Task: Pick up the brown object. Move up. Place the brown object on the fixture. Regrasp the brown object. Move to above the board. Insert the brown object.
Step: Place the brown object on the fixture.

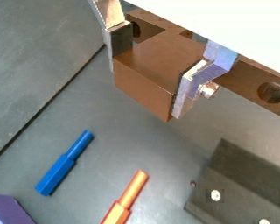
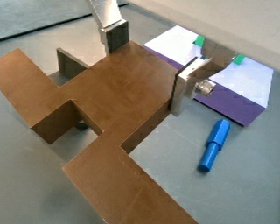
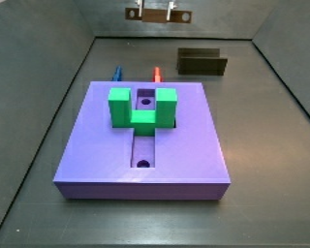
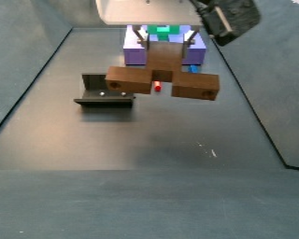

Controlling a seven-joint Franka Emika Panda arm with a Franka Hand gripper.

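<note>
My gripper (image 1: 157, 63) is shut on the brown object (image 1: 149, 83), a silver finger pressed on each side of its middle block. The piece hangs in the air, well off the floor, and shows in both wrist views (image 2: 108, 114). In a side view it hangs high at the back (image 3: 159, 13); in a side view it floats beside the fixture (image 4: 164, 82). The dark fixture (image 3: 203, 63) stands on the floor behind the board and also shows below the piece (image 1: 241, 188). The purple board (image 3: 184, 145) lies flat and carries a green U-shaped block (image 3: 142, 107).
A blue peg (image 1: 64, 162) and an orange peg (image 1: 125, 199) lie on the floor between the board and the back wall. Dark walls enclose the floor on both sides (image 3: 42, 107).
</note>
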